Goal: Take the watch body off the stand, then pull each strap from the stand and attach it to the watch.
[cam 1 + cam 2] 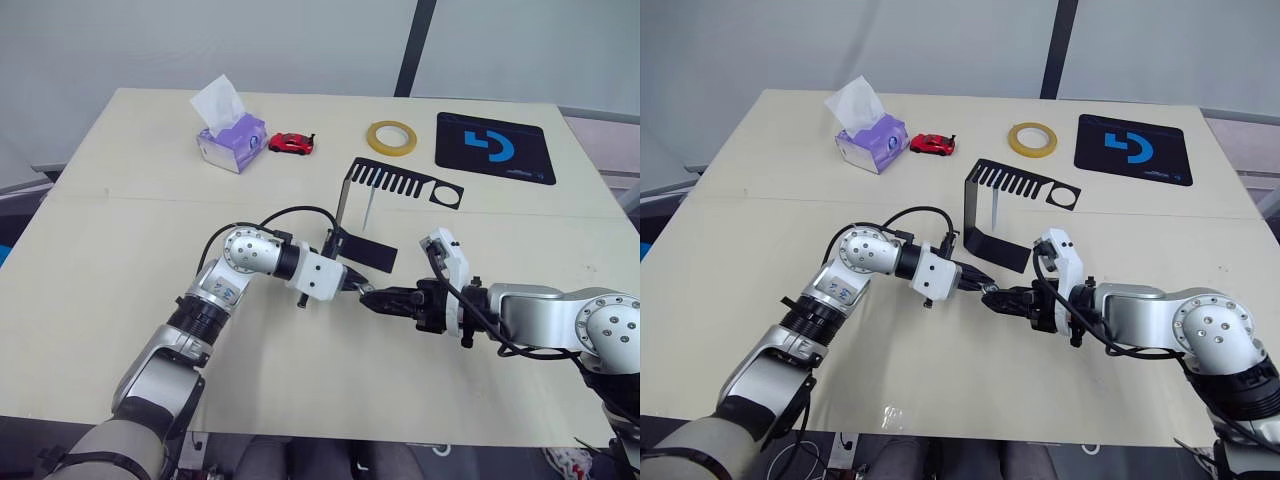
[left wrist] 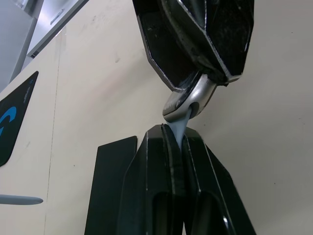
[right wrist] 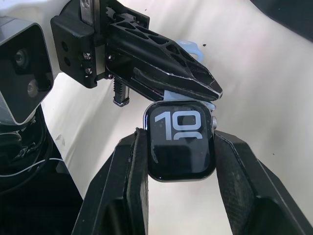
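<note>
The watch body, dark screen with white digits, sits clamped between the fingers of my right gripper, well above the table. Facing it, my left gripper is shut on a pale grey-blue strap. The strap's end meets the watch body's grey rim. Right behind both grippers stands the black stand, its flat foot on the table. Another strap hangs from the stand's comb-slotted arm.
Along the table's far side lie a tissue box, a red toy car, a yellow tape roll and a black mat with a blue logo.
</note>
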{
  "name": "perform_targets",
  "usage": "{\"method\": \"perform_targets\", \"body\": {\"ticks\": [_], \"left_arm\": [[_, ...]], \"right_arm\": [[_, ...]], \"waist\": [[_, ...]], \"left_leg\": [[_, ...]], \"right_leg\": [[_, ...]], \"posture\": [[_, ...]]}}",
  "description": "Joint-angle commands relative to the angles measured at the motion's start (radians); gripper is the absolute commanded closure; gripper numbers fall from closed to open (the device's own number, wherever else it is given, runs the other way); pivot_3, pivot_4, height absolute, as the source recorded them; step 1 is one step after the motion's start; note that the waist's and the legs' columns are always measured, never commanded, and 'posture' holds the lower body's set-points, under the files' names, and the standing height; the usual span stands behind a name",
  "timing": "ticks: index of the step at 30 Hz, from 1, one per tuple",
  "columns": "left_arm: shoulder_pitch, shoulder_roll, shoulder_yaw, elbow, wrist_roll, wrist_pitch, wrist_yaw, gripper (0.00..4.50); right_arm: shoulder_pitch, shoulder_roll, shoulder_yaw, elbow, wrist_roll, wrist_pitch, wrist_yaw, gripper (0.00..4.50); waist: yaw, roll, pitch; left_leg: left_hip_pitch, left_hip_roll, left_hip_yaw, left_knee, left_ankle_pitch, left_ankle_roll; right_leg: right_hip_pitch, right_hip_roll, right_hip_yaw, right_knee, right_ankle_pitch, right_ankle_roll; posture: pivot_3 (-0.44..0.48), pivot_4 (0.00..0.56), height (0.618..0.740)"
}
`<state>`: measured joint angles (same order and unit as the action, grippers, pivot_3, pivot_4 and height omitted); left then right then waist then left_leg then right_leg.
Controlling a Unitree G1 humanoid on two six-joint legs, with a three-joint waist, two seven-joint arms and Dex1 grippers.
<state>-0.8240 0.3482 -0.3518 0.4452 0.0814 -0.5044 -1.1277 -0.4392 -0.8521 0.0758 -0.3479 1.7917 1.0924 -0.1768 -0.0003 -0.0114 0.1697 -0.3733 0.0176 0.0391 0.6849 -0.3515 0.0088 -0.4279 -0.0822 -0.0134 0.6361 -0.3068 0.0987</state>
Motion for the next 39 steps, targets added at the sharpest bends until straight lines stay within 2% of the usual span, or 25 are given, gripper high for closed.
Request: {"method": "perform_targets", "body": {"ticks": [1,7,8,10,16,17,20,23,27,33,39], "left_arm": [[-0.017,-0.034,0.011,-0.083,-0.067,-0.021,0.007,4.50],[-0.014,-0.031,0.010,-0.089,-0.090,0.006,-0.021,4.50],[-0.012,-0.027,0.011,-0.095,-0.103,0.011,-0.035,3.75],[-0.004,-0.006,0.015,-0.114,-0.109,0.032,-0.050,3.05],[0.034,0.109,0.049,-0.181,-0.139,0.116,-0.090,0.29],[0.038,0.126,0.058,-0.200,-0.155,0.153,-0.094,0.04],[0.054,0.161,0.085,-0.267,-0.224,0.296,-0.120,0.04],[0.076,0.205,0.111,-0.347,-0.303,0.453,-0.162,0.04],[0.083,0.216,0.134,-0.399,-0.365,0.554,-0.179,0.04],[0.086,0.224,0.140,-0.422,-0.372,0.547,-0.201,0.04],[0.092,0.220,0.142,-0.420,-0.373,0.533,-0.203,0.04]], "right_arm": [[0.012,-0.008,-0.019,0.007,-0.021,-0.003,-0.005,2.91],[0.005,-0.009,-0.023,-0.010,-0.017,-0.006,-0.005,2.91],[0.001,-0.009,-0.024,-0.018,-0.016,-0.008,-0.004,2.91],[-0.009,-0.012,-0.028,-0.041,-0.032,-0.008,0.002,2.91],[-0.020,-0.059,-0.036,-0.131,-0.156,0.018,0.088,2.91],[-0.023,-0.076,-0.033,-0.154,-0.209,0.019,0.123,2.91],[-0.036,-0.125,-0.014,-0.216,-0.372,0.010,0.240,2.91],[-0.013,-0.260,0.063,-0.354,-0.726,-0.143,0.473,2.91],[0.062,-0.329,0.088,-0.399,-0.978,-0.328,0.668,2.91],[0.146,-0.331,0.089,-0.403,-1.215,-0.504,0.827,2.91],[0.178,-0.294,0.070,-0.391,-1.326,-0.552,0.880,2.91]], "waist": [[0.000,0.000,0.000],[0.000,0.000,0.000],[0.000,0.000,0.000],[0.000,0.000,0.000],[-0.005,0.000,0.000],[-0.004,0.000,0.000],[-0.001,0.000,0.000],[0.003,0.001,0.001],[0.003,0.001,0.000],[0.000,0.001,0.001],[0.000,0.001,0.000]], "left_leg": [[0.000,0.000,0.000,0.000,0.000,0.000],[0.000,0.000,0.000,0.000,0.000,0.000],[0.000,0.000,0.000,0.000,0.000,0.000],[0.000,0.000,0.000,0.000,0.000,0.000],[0.000,0.001,0.000,0.000,0.000,0.000],[0.000,0.001,0.000,0.000,0.000,0.000],[0.000,0.001,0.000,0.000,0.000,0.000],[-0.002,-0.001,-0.002,0.000,0.000,0.001],[-0.002,-0.001,-0.002,0.000,-0.001,0.002],[-0.002,-0.003,-0.001,0.001,-0.001,0.002],[-0.001,-0.003,0.000,0.001,-0.001,0.001]], "right_leg": [[0.000,0.000,0.000,0.000,0.000,0.000],[0.000,0.000,0.000,0.000,0.000,0.000],[0.000,0.000,0.000,0.000,0.000,0.000],[0.000,0.000,0.000,0.000,0.000,0.000],[0.000,0.001,0.001,0.000,0.000,0.000],[0.000,0.001,0.001,0.000,0.000,0.000],[0.000,0.001,0.001,0.000,0.000,0.000],[-0.001,0.001,0.000,-0.001,0.000,0.000],[0.000,0.003,-0.001,-0.003,0.000,0.000],[0.000,0.004,-0.001,-0.002,0.001,0.001],[0.000,0.005,-0.001,-0.001,0.001,0.001]], "posture": [[0.000,0.150,0.738],[0.000,0.150,0.738],[0.000,0.150,0.738],[0.000,0.150,0.738],[0.000,0.150,0.738],[0.000,0.150,0.738],[0.000,0.150,0.738],[0.000,0.150,0.738],[0.000,0.150,0.738],[0.000,0.150,0.738],[0.000,0.150,0.738]]}}
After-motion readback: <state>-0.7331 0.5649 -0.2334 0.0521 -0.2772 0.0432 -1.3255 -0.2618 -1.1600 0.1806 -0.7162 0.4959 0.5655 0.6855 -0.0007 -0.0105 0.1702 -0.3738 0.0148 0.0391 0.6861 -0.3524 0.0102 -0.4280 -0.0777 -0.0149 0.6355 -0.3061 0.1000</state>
